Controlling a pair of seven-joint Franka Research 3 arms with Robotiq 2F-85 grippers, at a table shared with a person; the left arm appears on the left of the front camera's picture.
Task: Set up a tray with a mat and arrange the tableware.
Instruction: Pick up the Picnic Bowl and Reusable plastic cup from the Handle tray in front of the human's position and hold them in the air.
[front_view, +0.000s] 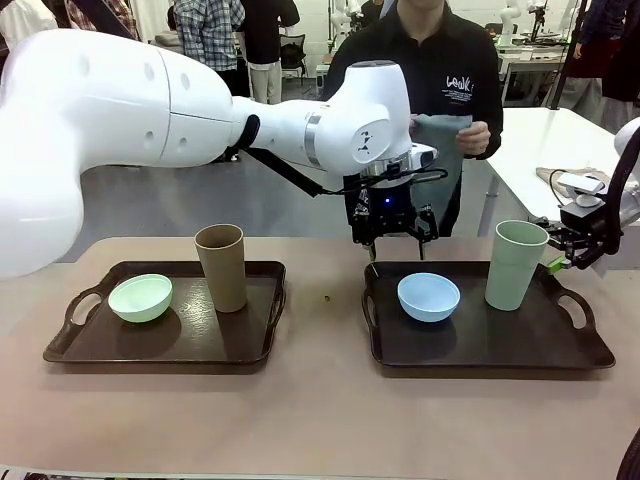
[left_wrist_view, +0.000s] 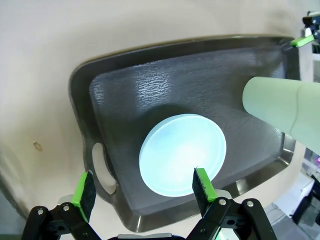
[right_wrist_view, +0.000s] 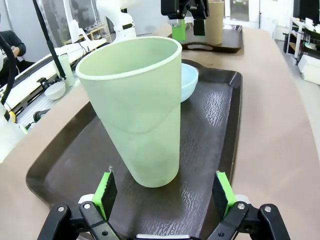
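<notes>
**Front view.** Two dark trays sit side by side on the tan table (front_view: 320, 420). The L tray (front_view: 60, 345) carries the pale green bowl (front_view: 140, 298) on its left half and the brown cup (front_view: 221, 267), upright, just right of the bowl. The R tray (front_view: 592, 357) carries the light blue bowl (front_view: 428, 297) on its left half and the pale green cup (front_view: 516, 265), upright, toward its right.

**Grippers.** The L gripper (front_view: 397, 246) hangs above the R tray's far-left corner, pointing down, fingers spread w/ nothing betw. them. In its wrist view the light blue bowl lies below, clear of both green pads. The R gripper (front_view: 556, 263) sits at the R tray's far-right side, just beside the pale green cup. In its wrist view the fingers are spread wide w/ the cup standing ahead of them, and no contact is seen.

**Far side.** A person's hand (front_view: 474, 137) holds a grey mat (front_view: 440, 135) at chest height, off the table.
</notes>
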